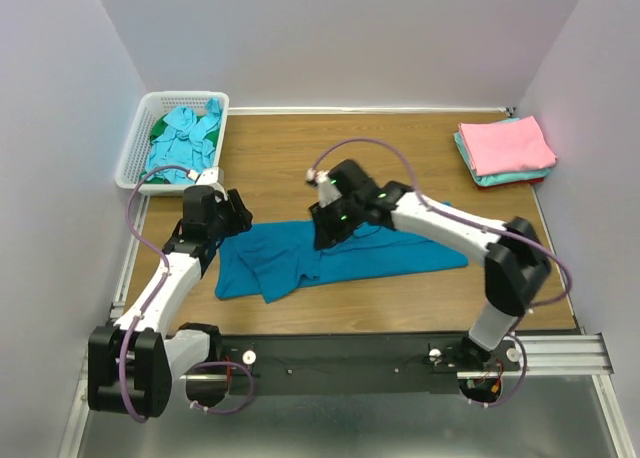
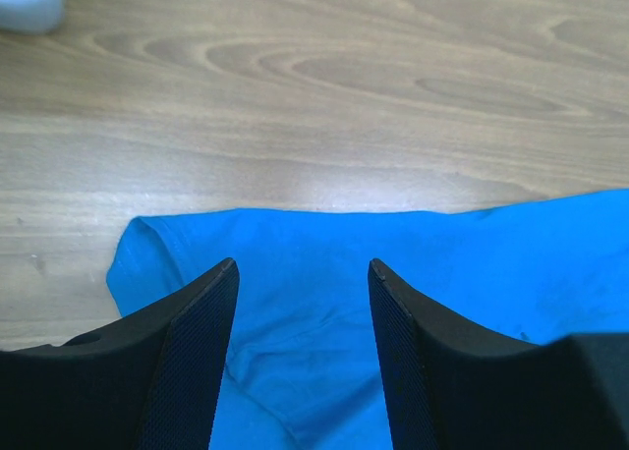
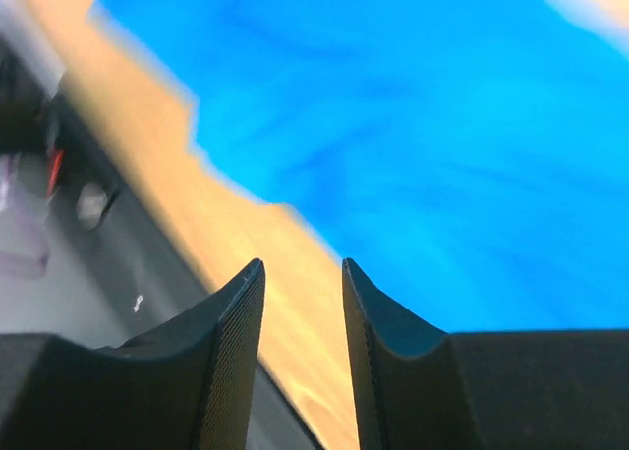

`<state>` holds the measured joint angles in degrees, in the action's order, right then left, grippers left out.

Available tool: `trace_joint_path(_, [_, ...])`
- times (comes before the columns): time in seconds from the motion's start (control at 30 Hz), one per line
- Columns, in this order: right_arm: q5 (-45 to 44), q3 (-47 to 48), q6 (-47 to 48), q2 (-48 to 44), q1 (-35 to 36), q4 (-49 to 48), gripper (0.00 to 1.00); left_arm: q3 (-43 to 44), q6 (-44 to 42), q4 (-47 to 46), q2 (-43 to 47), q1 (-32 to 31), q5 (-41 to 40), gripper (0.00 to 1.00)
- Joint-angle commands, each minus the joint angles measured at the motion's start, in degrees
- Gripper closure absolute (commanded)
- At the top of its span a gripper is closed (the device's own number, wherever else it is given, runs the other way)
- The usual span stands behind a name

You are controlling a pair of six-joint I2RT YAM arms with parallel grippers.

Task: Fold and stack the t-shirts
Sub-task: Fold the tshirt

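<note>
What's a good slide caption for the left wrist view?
Open left end effector poised over teal-blue t-shirt on wooden table.

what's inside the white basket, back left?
Crumpled light aqua t-shirts fill the white basket, with a bit of green cloth showing at its left side. Whatever lies beneath them, and the basket floor, is covered.

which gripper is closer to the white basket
Left. The left gripper is over the blue shirt's left end, just in front of the basket; the right gripper is over the shirt's middle, farther right.
</note>
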<state>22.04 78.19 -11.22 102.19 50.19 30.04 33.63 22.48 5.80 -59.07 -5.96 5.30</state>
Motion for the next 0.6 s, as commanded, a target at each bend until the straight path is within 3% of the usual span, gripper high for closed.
trace_joint_path(0.0, [-20.80, -8.81, -7.75, -9.10, -10.97, 1.86, 0.55, 0.65, 1.34, -0.62, -3.94, 0.33, 2.35, 0.37])
trace_joint_path(0.17, [-24.94, -19.18, -13.99, -20.35, -30.89, -0.59, 0.52, 2.05, 1.51, -0.79, -9.39, 0.33, 2.96, 0.37])
trace_joint_path(0.3, [-15.93, -27.11, -19.70, -27.65, -42.53, -11.19, 0.51, 2.41, 2.30, -0.88, -13.26, 0.33, 2.87, 0.37])
trace_joint_path(0.57, [-4.82, -39.16, -27.09, -22.14, -55.89, -26.16, 0.52, 4.08, 5.20, 1.40, -21.51, 0.42, 1.82, 0.39])
